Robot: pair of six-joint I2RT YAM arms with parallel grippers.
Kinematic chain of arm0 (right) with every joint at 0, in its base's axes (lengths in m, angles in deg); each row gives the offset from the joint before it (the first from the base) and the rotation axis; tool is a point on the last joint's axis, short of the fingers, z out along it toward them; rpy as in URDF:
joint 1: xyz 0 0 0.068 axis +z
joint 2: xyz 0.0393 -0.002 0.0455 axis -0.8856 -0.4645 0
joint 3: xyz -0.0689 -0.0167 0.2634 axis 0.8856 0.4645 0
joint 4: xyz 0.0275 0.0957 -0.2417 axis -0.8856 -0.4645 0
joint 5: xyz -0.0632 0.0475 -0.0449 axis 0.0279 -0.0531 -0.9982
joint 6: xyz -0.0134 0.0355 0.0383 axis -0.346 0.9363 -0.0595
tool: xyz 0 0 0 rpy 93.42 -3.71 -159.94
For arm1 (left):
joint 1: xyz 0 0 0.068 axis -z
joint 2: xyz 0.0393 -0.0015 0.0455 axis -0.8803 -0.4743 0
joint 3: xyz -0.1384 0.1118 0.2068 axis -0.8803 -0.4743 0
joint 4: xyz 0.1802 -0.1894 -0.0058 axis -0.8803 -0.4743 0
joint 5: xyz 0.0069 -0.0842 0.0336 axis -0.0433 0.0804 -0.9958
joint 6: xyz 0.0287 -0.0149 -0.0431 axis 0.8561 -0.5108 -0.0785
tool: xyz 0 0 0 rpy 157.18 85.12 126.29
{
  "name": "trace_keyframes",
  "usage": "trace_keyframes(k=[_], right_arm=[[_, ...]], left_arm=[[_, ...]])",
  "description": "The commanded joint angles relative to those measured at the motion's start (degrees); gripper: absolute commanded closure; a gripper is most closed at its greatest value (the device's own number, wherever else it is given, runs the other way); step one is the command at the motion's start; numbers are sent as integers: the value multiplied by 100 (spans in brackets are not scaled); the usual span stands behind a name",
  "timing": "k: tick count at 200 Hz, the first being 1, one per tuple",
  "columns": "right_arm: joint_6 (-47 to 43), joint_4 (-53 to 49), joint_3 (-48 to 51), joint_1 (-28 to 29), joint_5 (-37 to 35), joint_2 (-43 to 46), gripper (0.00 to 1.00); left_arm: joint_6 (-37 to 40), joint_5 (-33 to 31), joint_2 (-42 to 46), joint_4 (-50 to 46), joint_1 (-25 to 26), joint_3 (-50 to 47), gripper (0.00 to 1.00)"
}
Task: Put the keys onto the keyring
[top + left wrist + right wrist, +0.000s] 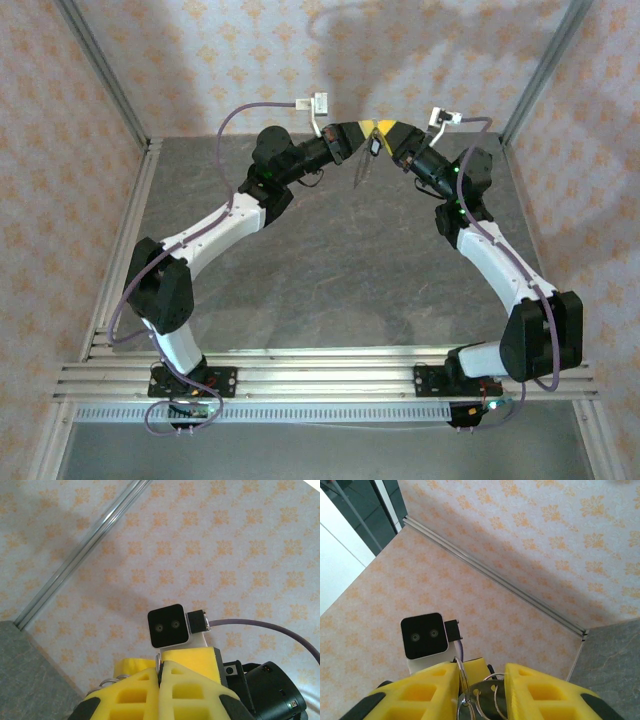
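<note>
Above a grey bench walled in floral wallpaper, left tool pinches the wire keyring; right tool straddles it, part-spread, grip unclear.

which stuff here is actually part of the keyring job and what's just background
job: keyring; right gripper, metal loops between its fingers; left gripper, shut on a thin loop

just there: grey table, patterned walls, aluminium rail, purple cable

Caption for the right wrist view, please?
Yellow right fingers straddle thin silvery wire rings, facing the left arm's black-faced wrist camera.
</note>
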Motion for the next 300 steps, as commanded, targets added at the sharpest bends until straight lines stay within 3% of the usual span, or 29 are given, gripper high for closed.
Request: trace_keyframes(k=[1,76,187,253,300], right_arm=[[-68,248,-228,32,-83,102,70],[-311,-4,-281,32,-410,263,69],[-166,107,-316,55,-170,232,78],[-285,-32,-330,228,-77,208,79],[-394,-206,-294,223,-81,218,99]], left_arm=[[-47,-82,139,355,37,4,100],[0,-73,173,293,40,-22,100],[6,-82,88,261,40,4,100],[27,-91,25,206,46,66,100],[22,-99,16,206,44,82,100]])
